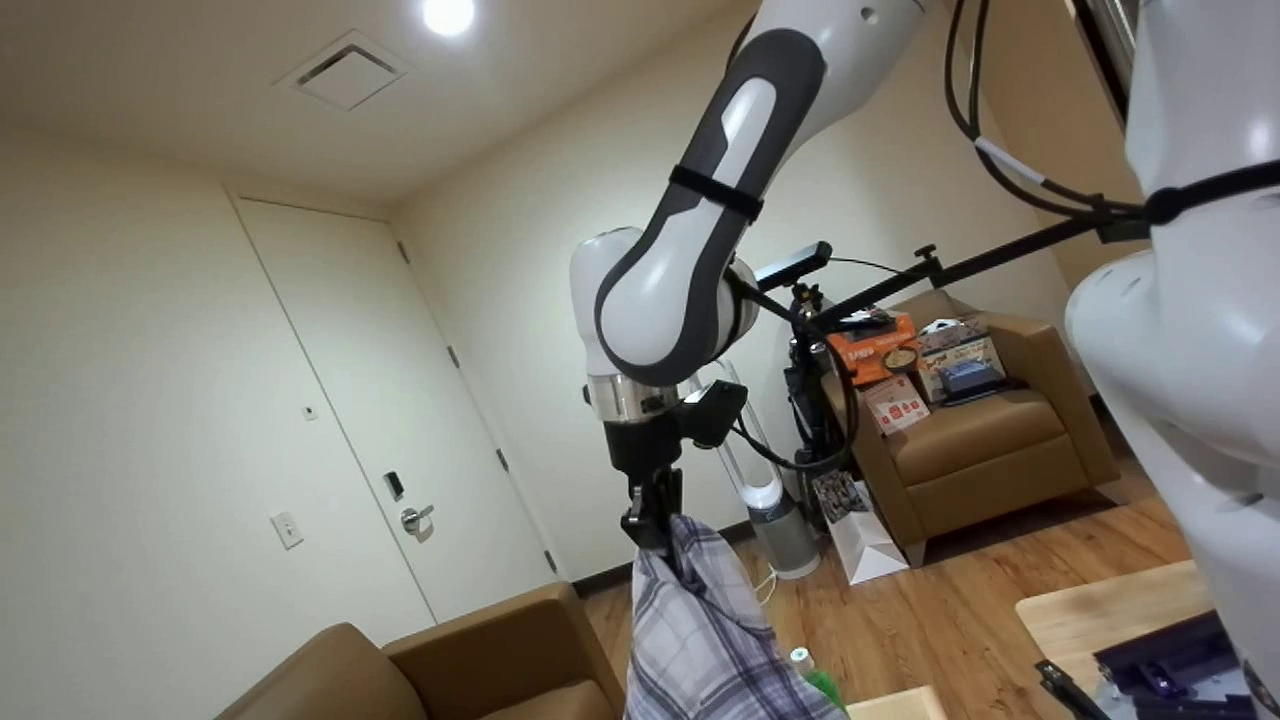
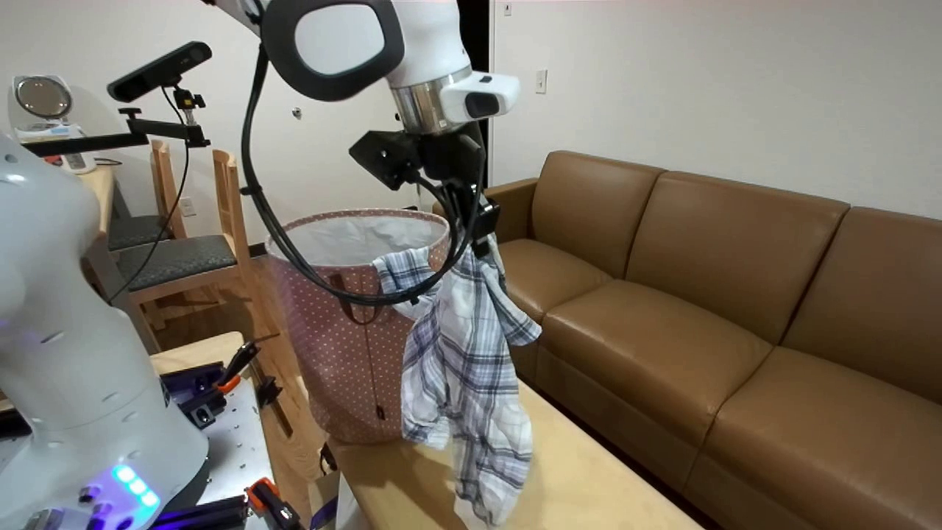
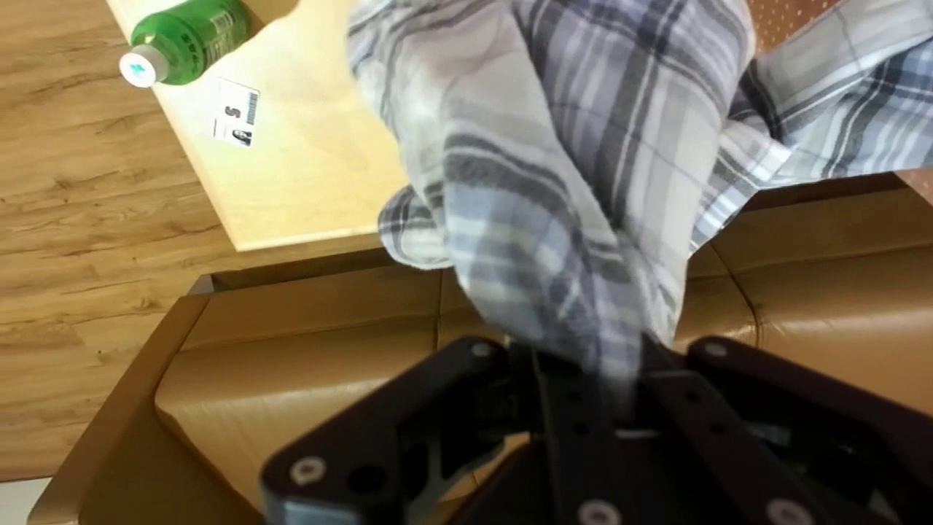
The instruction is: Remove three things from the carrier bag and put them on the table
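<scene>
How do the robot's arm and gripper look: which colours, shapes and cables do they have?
The arm has rounded white shells with dark grey trim, a silver ring near its end, black cables and pale blue lights low down. The gripper is black and angular, with silvery screws.

bag [image 2: 338, 353] is standing on the worktop [image 2: 574, 486], shirt [image 2: 478, 353] is hanging off the fingers [image 2: 480, 246] right next to it, bottle [image 3: 197, 36] is just sitting near the worktop's edge, couch [image 2: 677, 316] is running along the right in an exterior view
</scene>
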